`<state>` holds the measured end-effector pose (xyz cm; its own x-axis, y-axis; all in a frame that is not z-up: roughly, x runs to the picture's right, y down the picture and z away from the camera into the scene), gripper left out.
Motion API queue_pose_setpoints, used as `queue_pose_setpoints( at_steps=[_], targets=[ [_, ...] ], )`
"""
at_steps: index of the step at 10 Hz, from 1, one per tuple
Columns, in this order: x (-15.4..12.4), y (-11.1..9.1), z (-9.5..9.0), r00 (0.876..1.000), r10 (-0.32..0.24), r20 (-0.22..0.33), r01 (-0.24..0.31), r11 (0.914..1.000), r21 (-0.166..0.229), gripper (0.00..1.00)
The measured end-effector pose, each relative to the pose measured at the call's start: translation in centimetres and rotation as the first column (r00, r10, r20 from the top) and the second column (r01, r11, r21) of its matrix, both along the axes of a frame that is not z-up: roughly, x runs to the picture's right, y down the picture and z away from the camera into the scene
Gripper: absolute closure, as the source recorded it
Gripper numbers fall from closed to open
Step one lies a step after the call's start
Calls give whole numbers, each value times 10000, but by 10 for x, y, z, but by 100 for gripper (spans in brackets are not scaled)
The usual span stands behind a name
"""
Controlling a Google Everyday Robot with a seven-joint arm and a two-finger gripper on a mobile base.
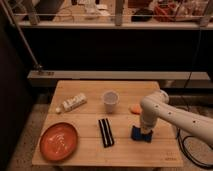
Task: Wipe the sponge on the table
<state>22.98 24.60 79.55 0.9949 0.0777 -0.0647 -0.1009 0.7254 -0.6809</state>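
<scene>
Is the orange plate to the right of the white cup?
No, the plate sits front left of the cup, while the hand is at the sponge further right.

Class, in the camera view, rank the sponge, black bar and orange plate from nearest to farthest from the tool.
1. sponge, directly under the tool, right of view.
2. black bar, centre of view.
3. orange plate, left of view.

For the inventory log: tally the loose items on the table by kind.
Sponge: 1, with the gripper down on it
Plate: 1
Cup: 1
Black bar: 1
Pale bottle: 1
Small orange item: 1
Total: 6, all on the table
</scene>
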Motion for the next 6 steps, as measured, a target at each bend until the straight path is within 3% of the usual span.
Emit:
queue_pose_setpoints(
  at_steps=[3, 6],
  targets=[
    [2, 22, -23, 9996, 174, -236, -185, 9987, -469, 100],
    [12, 36, -48, 9981, 477, -388, -500, 9970, -585, 100]
  ],
)
